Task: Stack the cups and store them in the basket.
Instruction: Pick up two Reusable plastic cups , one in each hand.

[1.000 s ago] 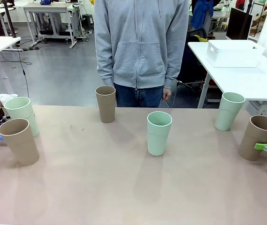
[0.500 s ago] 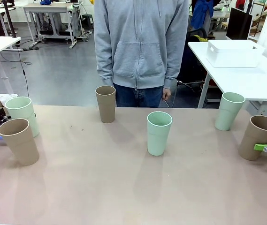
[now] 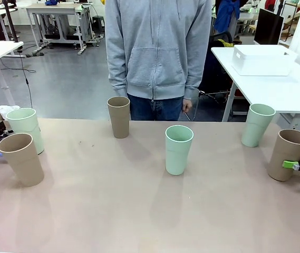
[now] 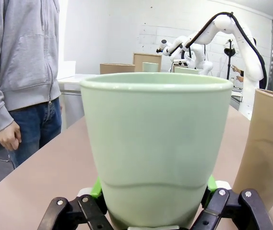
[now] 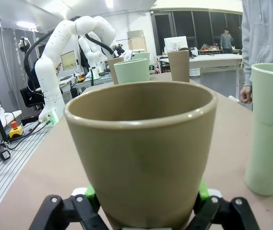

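Right fingers (image 5: 201, 189) clamp a tan cup (image 5: 141, 148) near its base and left fingers (image 4: 97, 188) clamp a mint cup (image 4: 155, 143) likewise (low grips, probably to leave the rims free for stacking), while the basket (image 3: 260, 66) sits well apart on a far table (image 3: 297, 95).

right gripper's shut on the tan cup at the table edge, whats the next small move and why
Probably lift the tan cup straight up a little: the right gripper clamps its lower wall, it rests on the table, and it must clear the nearby mint green cup's rim before stacking.
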{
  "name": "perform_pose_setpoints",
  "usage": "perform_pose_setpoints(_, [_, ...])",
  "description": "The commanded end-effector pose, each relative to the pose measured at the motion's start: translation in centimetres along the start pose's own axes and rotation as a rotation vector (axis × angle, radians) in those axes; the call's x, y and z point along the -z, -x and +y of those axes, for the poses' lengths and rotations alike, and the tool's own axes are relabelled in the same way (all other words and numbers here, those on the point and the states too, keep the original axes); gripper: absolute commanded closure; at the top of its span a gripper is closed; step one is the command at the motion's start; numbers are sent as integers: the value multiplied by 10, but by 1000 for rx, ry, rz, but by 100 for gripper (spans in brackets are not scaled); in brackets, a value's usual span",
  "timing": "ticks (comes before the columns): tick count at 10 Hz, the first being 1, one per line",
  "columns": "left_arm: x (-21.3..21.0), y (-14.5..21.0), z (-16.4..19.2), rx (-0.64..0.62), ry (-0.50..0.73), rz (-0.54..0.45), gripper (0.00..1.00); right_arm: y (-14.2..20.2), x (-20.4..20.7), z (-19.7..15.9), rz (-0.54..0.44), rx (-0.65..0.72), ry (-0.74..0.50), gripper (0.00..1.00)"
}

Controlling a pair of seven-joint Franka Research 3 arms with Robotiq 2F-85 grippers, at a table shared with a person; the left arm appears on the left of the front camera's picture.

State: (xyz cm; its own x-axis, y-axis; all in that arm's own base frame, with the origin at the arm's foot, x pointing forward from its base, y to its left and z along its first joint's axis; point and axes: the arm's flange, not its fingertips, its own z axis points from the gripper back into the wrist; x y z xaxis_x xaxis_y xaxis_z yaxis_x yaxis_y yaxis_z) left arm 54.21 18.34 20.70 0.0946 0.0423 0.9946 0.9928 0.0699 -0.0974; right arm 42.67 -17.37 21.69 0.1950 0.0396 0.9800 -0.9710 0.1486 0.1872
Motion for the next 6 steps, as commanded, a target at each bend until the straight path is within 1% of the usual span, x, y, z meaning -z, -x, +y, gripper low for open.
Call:
perform_pose_setpoints(1, [0,1,-2,15,-2,-11,58,-2,8,1,16,-5,18,57])
perform_pose_setpoints(2, [0,1,-3,18,-5,-12,44,-1,8,1,18,-8,18,59])
perform_pose_setpoints(3, [0,0,-2,-1,1,-51,77,-1,8,-1,25,-25,3,76])
perform_pose_setpoints(4, [0,0,0,1,-1,0,77,0,0,0,1,-2,0,76])
perform_pose_setpoints(6, [0,0,0,1,-1,0,77,0,0,0,1,-2,0,76])
